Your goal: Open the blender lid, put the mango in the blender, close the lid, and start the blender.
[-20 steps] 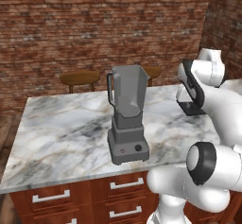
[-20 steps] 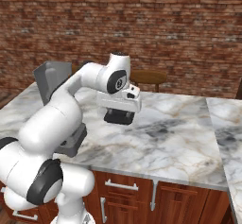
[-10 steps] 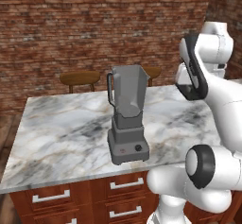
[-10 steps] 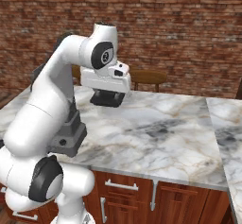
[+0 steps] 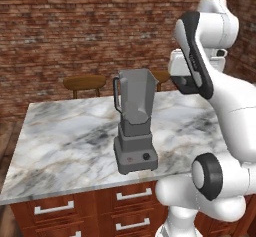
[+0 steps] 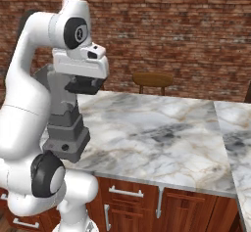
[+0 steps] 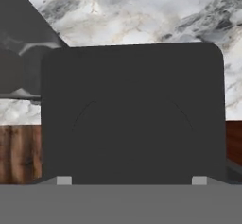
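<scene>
The grey blender [image 5: 135, 126] stands on the marble counter [image 5: 65, 141], and its jar is uncovered at the top. In the right base view the blender [image 6: 63, 128] sits partly behind my arm. My gripper [image 6: 84, 82] hangs high, beside the jar's rim, and is shut on the black blender lid [image 6: 91, 87]. The hand view has the flat square blender lid [image 7: 132, 114], with its round centre piece, spanning the gap between my fingertips [image 7: 64, 180]. From the left base view the lid [image 5: 181, 84] shows as a dark piece under my hand, right of the jar. The mango is out of view.
A round wooden stool [image 5: 85, 82] stands behind the counter against the brick wall, and the right base view shows a stool [image 6: 153, 79] too. Wooden drawers [image 5: 132, 196] run under the counter's front edge. A second marble top [image 6: 240, 143] lies to the right.
My arm has risen from low over the counter's right part and swung left toward the blender jar, carrying the lid. The blender has not moved.
</scene>
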